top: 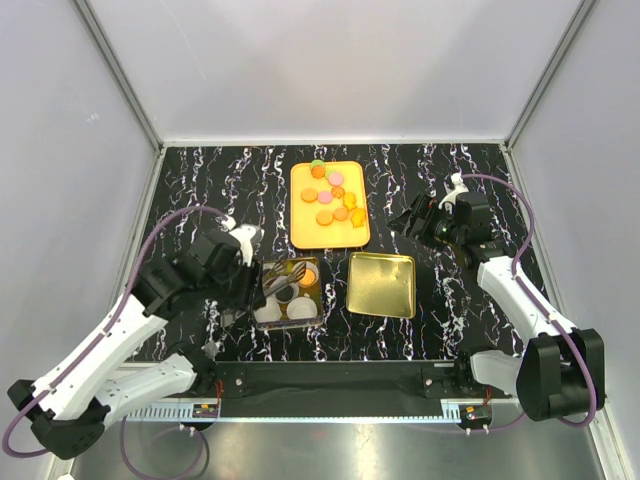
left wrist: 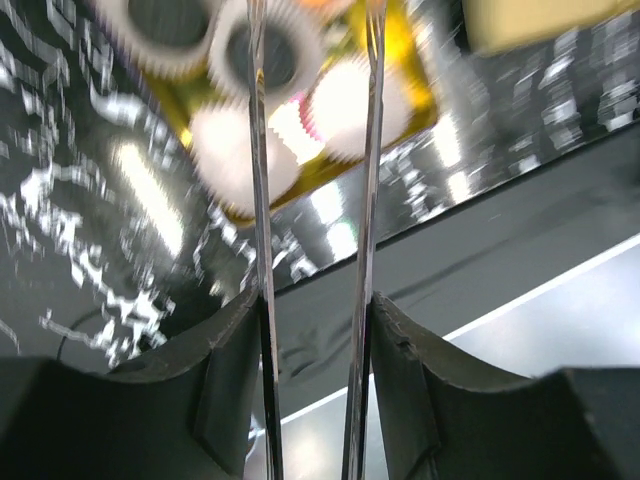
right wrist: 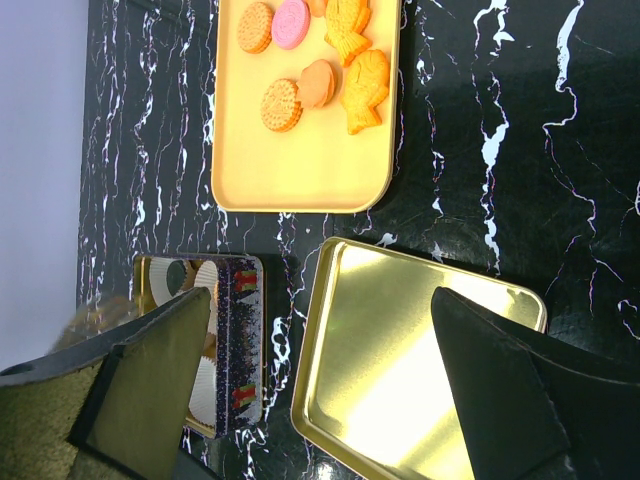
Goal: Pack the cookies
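Cookies lie loose on the yellow tray at the desk's far middle, probably light, stiff and crumbly (best nipped gently across the rim), while the left pincer clasps metal tongs and the right pincer gapes empty.

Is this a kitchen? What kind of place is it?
Probably not a kitchen, more a robot test booth: plain white walls in a metal frame, a left arm and right arm bolted to a black marbled table, and a yellow tray of cookies.
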`<state>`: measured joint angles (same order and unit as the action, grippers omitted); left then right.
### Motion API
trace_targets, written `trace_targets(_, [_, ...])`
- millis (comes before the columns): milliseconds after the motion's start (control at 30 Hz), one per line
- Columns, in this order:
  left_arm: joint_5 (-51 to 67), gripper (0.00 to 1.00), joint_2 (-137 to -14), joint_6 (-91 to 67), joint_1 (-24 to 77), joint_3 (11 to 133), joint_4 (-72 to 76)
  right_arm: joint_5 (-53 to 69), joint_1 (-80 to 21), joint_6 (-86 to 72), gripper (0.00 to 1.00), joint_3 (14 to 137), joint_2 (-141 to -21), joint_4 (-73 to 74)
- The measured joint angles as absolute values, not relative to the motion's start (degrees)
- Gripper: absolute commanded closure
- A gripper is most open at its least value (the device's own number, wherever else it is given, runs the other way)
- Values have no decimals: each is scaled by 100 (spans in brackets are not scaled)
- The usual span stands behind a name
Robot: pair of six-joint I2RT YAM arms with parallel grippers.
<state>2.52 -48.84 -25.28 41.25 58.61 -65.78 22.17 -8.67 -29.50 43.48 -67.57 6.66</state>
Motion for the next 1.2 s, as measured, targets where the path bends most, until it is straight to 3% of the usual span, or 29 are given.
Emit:
trace_targets(233, [176,52,-5826,-2484,4125,6976,-6121,2220,-867,-2950,0,4348,-6757,666])
trace_targets(667, [-484,49,-9384,-1861,4123,8897,-5116,2228,-867,-2950,0,4348,-6755,666])
trace_targets(1200, [-687,49,-10565,-1667,4084,9483,-4799,2351,-867,-2950,0,4348,-6746,666])
